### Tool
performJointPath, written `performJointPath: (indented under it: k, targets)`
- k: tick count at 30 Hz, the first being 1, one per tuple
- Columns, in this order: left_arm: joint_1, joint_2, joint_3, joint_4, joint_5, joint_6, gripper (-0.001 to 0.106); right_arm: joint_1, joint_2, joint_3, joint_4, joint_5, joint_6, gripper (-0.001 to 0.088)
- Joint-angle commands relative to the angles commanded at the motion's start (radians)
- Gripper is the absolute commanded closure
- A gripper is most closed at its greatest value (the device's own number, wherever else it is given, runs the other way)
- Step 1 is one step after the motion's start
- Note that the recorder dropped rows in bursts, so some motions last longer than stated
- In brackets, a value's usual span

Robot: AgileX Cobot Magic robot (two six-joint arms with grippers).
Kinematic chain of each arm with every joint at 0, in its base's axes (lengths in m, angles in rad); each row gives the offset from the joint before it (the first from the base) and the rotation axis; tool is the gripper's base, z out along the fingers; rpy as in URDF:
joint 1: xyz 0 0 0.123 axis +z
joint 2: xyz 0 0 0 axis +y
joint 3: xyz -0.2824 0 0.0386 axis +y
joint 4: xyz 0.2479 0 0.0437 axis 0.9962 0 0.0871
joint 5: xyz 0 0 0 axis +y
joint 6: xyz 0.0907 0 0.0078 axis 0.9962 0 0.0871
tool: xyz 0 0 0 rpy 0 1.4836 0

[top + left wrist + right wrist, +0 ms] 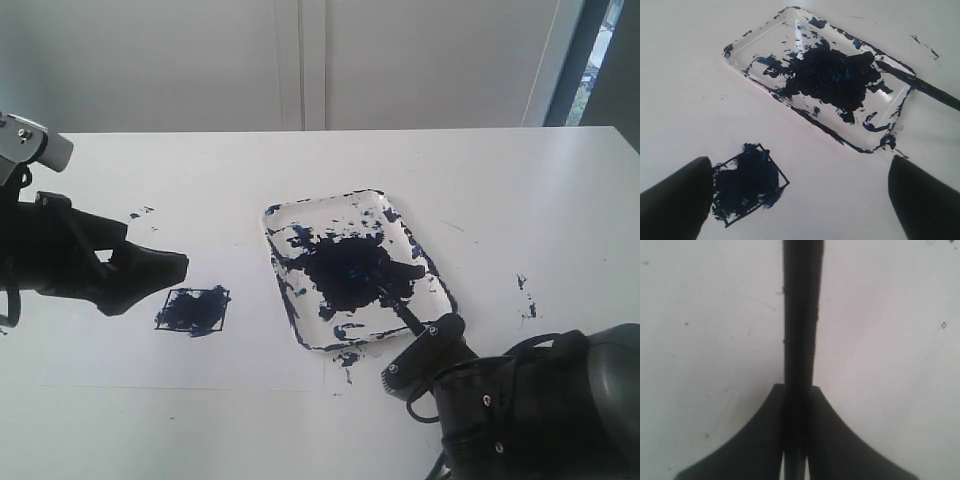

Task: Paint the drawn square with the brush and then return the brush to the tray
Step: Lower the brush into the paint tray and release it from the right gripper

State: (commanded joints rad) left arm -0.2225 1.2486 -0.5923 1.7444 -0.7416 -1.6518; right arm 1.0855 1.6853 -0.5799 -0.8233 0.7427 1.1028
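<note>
right claw (799, 390): clenched on the brush (801, 315); handle pinched btwn both jaws and runs straight out from them; in the ext view it sits just off the tray (330, 203) corner that's lower right

brush: bristle end down in the big dark blue paint patch (345, 265); shaft slants out over the tray rim to the right claw; can't tell if the bristles actually touch the bottom tbh

tray: flat on the table (520, 180), roughly mid scene; white w/ rounded corners; blue smears all round the patch and along the rim

square (193, 309): on the paper (120, 350), left of the tray and clear of it; inside mostly smeared dark blue; some paint runs over the pen line, esp. on the side away from the tray

left claw (799, 161): released; jaws wide apart w/ nothing btwn them; hangs by the square on its far-from-tray side; one finger (675, 200) overlaps the square's edge in the wrist view; can't tell if it touches the paper

specks (525, 297): small blue marks on the table right of the tray; a few more up left of the square
</note>
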Motion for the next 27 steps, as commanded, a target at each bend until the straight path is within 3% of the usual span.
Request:
performJointPath:
  k: [5, 9, 12, 16, 21, 24, 27]
  targets:
    - [0.0, -0.027, 0.023, 0.0, -0.009, 0.0, 0.011, 0.0, 0.0, 0.0, -0.004, -0.011, 0.0, 0.0497]
    - [0.0, -0.076, 0.026, 0.0, -0.051, 0.0, 0.011, 0.0, -0.002, -0.012, -0.011, -0.023, -0.004, 0.0494]
    - [0.0, -0.122, 0.026, 0.0, -0.01, 0.0, 0.011, 0.0, -0.033, -0.041, 0.011, -0.008, -0.018, 0.0494]
    - [0.0, -0.173, 0.027, 0.0, 0.015, 0.0, 0.011, 0.0, -0.149, -0.094, 0.015, 0.087, -0.052, 0.0494]
    - [0.0, -0.221, 0.069, 0.0, 0.111, 0.0, 0.011, 0.0, -0.365, -0.16, 0.013, 0.185, -0.194, 0.0497]
    - [0.0, -0.241, 0.088, 0.0, 0.118, -0.036, 0.011, 0.0, -0.472, -0.189, 0.011, 0.192, -0.202, 0.0612]
    - [0.0, -0.259, 0.094, 0.0, 0.1, -0.047, 0.011, 0.0, -0.557, -0.203, 0.011, 0.183, -0.202, 0.0854]
